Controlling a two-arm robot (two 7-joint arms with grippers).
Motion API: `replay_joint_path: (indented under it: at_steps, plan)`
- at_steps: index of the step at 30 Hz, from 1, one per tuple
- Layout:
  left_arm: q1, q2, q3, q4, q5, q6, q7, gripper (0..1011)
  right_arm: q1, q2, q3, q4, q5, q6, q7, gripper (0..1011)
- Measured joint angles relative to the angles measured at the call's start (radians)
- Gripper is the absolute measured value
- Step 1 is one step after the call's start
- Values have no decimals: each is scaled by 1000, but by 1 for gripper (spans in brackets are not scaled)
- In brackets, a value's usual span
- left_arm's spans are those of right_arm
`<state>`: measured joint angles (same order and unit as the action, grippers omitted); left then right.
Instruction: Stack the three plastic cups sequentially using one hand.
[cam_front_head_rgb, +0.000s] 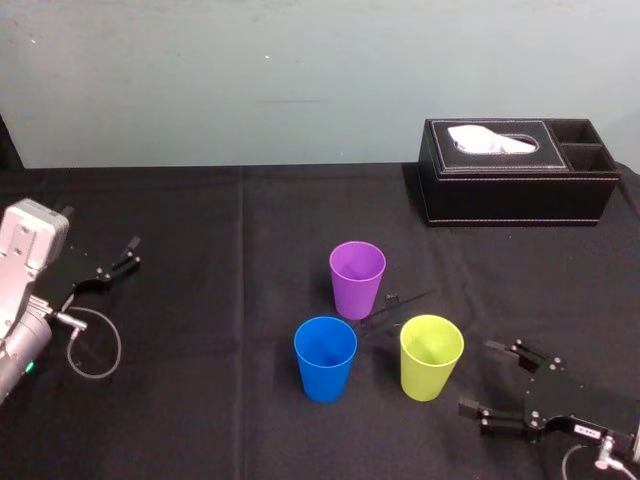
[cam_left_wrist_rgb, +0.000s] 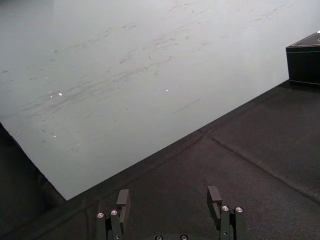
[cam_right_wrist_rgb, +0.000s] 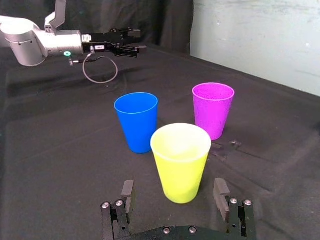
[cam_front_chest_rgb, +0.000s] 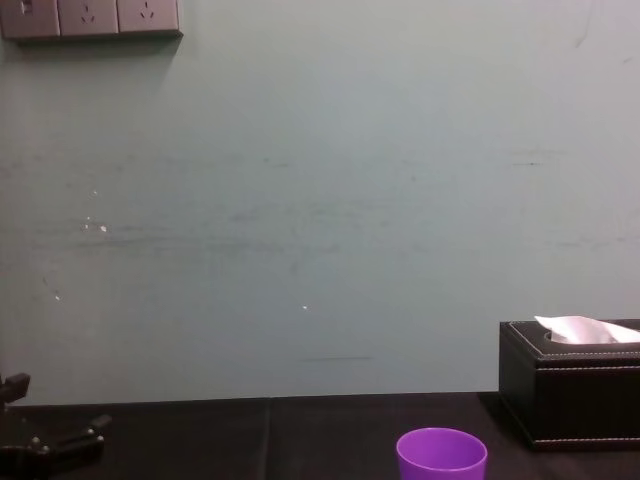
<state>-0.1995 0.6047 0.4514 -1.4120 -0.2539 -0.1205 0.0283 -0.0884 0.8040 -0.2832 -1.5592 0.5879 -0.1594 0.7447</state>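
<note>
The 3 stand apart on the black table (cam_front_head_rgb: 200, 420): purple cup (cam_front_head_rgb: 357, 278), blue cup (cam_front_head_rgb: 325, 358), yellow-green cup (cam_front_head_rgb: 431, 356). I have the right gripper (cam_front_head_rgb: 479, 377) spread and empty just beside the yellow-green cup. The left gripper (cam_front_head_rgb: 128, 253) is parked far left, also spread.

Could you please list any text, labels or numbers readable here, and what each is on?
Nothing is readable.
On the left gripper, a white label: too small to read.
On the right gripper, a white sticker: too small to read.
Purple cup, blue cup, yellow-green cup, tissue box: no print visible.
</note>
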Motion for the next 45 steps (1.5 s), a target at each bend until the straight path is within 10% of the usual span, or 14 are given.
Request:
replay_joint_path:
  at_steps: [18,45]
  plan:
    - [0,0,0,0,0,0,0,1012,88,-49,-58,66,30,55,21,1003]
    - [0,0,0,0,0,0,0,1011,182,-127,-136,113,-76,45,-41,1003]
